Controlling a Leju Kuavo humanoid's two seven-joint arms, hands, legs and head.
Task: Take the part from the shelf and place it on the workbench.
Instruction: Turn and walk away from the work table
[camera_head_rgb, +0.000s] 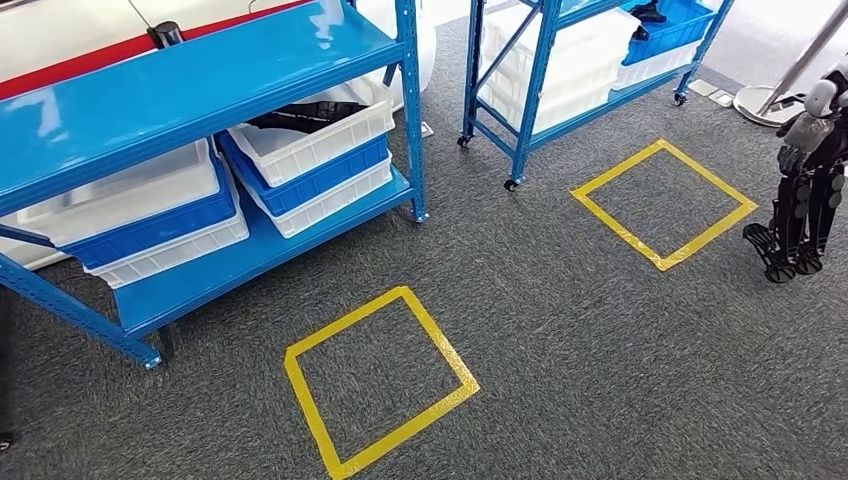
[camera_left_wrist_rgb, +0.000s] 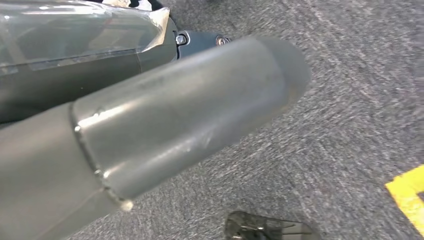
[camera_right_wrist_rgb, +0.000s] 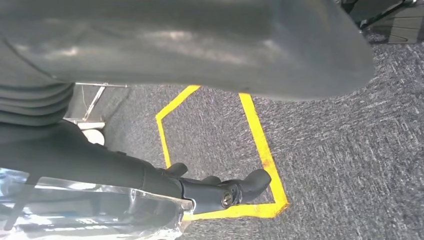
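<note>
Item one, the part: dark, lying in the top white bin of a white-and-blue stack on the lower tier of the blue shelf at my 10 o'clock, with a second blue shelf at 1 o'clock. Item two, grey carpet with one yellow tape square at 6 o'clock and another at 2 o'clock. Item three, my right hand hanging over the carpet, its dark fingers loosely extended and holding nothing, while my left hand shows its grey thumb over the carpet and I cannot tell whether it is open or closed.
</note>
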